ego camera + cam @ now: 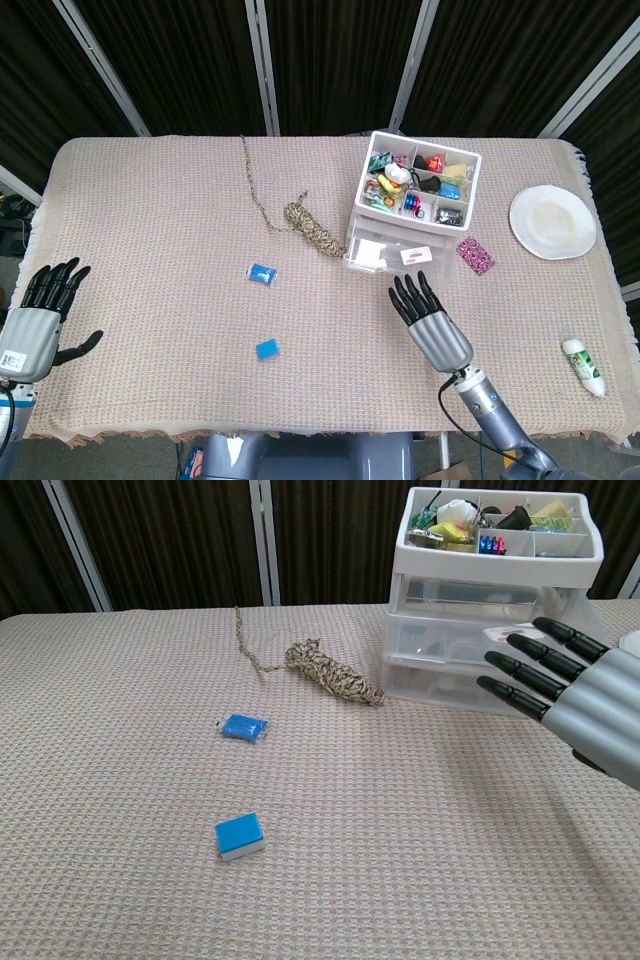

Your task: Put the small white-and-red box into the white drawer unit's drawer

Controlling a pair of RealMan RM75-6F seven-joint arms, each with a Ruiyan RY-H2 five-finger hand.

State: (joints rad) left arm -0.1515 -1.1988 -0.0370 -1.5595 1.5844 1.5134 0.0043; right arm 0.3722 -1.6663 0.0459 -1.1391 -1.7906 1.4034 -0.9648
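Observation:
The white drawer unit (412, 212) (485, 610) stands at the back right of the table, with one clear drawer (395, 258) pulled out toward me. The small white-and-red box (415, 257) (496, 632) lies inside that drawer, beside a white slip. My right hand (431, 324) (575, 696) is in front of the unit, empty, its fingers straight, spread and pointing at the drawer front. In the chest view its fingertips overlap the drawer fronts; contact cannot be told. My left hand (38, 318) hovers at the table's near left corner, fingers apart, holding nothing.
A coiled rope (312, 228) (333, 674) lies left of the unit. A blue packet (262, 272) (243, 727) and a blue block (267, 349) (239, 836) lie mid-table. A pink patterned packet (475, 255), a white plate (552, 221) and a small bottle (583, 366) lie on the right.

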